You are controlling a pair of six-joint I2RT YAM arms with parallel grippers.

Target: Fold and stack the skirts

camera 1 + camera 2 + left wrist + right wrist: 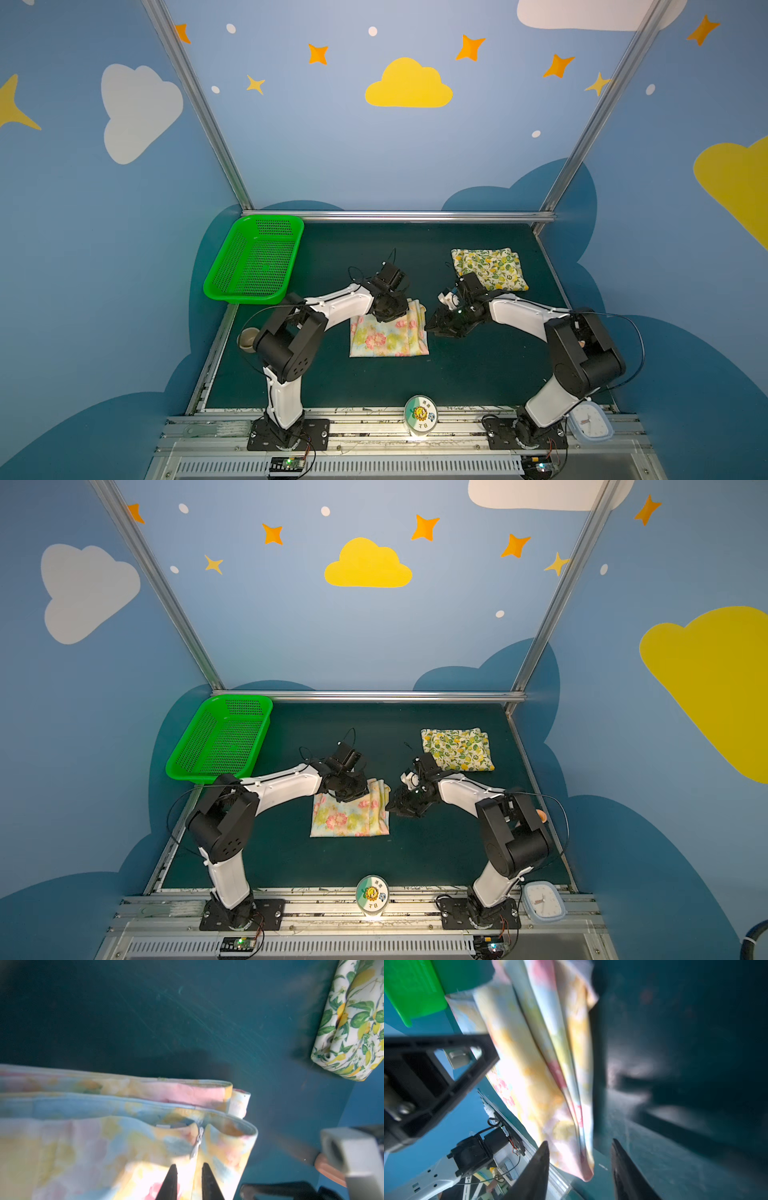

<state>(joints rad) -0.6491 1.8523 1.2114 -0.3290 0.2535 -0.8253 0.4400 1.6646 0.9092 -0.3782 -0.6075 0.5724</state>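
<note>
Bimanual workcell seen in both top views and in the two wrist views. The floral skirt (386,338), pale yellow with pink flowers, lay folded into a rough rectangle at the middle of the dark green table (457,374), with several layered fold edges along its right side. The lemon-print skirt (490,268), also folded, lay toward the far right of the table, well apart from the floral skirt, so the two were not stacked. A green mesh basket (241,296) stood at the far left corner. The left gripper (383,319) pointed down over the far edge of the floral skirt. In the left wrist view its fingertips (172,1182) stood only narrowly apart above the cloth, just beside a small metal zipper pull (197,1145) at the waistband opening, and whether they touched the fabric could not be told. The right gripper (428,328) sat low at the right edge of the same skirt. In the right wrist view its fingertips (542,1167) were spread wide, with the skirt's layered edge (583,1159) lying just ahead of the gap and nothing clamped. The picture there was blurred. Neither gripper was near the lemon-print skirt, which showed at the margin of the left wrist view
</note>
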